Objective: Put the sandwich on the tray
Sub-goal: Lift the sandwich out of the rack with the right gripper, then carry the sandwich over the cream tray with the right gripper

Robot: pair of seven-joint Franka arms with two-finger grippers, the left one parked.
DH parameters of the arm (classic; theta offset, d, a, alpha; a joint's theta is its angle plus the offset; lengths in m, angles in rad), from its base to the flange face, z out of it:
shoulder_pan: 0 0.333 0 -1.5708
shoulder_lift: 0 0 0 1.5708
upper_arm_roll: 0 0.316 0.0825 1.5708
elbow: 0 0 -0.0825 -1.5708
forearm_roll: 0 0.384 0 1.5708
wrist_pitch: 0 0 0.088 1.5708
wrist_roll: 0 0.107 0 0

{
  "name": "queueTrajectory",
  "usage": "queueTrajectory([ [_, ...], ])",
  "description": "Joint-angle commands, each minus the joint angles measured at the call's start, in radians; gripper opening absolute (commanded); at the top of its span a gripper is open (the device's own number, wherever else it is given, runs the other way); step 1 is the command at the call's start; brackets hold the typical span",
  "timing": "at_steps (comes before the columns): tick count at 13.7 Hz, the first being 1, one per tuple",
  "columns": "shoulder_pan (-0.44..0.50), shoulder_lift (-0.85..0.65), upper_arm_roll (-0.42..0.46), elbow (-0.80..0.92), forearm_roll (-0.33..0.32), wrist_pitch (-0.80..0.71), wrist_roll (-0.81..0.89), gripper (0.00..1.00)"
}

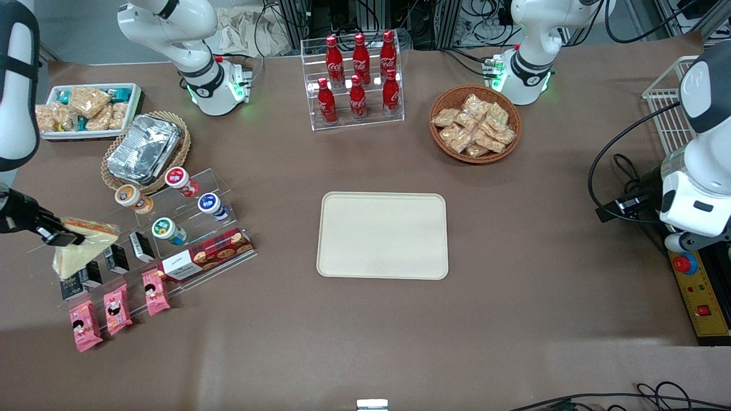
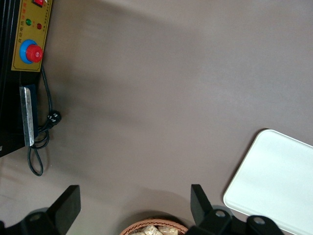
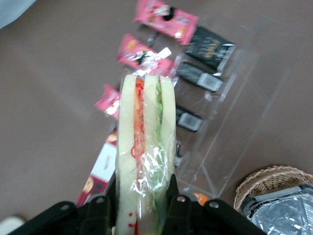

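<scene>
Reaching in high from the working arm's end of the table, the gripper clamps the sandwich between its fingers, holding it above the clear display stand, well apart from the tray at mid-table.

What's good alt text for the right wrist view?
The gripper is shut on a clear-wrapped triangular sandwich with orange-red and green filling, held above a clear acrylic display stand with pink snack packets and black packets; a wicker basket holds a foil container.
</scene>
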Motion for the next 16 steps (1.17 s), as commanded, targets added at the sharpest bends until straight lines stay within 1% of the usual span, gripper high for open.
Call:
queueTrajectory([
  [1,0.045,0.047,0.003,0.154,0.014,-0.176,-0.125,0.40],
  [3,0.103,0.041,0.016,0.161,0.018,-0.201,-0.159,0.40],
  [4,0.132,0.037,0.037,0.161,0.020,-0.203,-0.161,0.40],
  [6,0.162,0.034,0.110,0.162,0.020,-0.207,-0.165,0.40],
  [7,0.162,0.029,0.164,0.162,0.020,-0.206,-0.181,0.40],
  [9,0.163,0.026,0.250,0.164,0.014,-0.197,-0.259,0.40],
  [11,0.179,0.032,0.308,0.165,0.009,-0.174,-0.346,0.40],
  [13,0.233,0.041,0.335,0.165,-0.009,-0.133,-0.374,0.40],
  [16,0.356,0.090,0.335,0.181,-0.077,-0.054,-0.383,0.40],
])
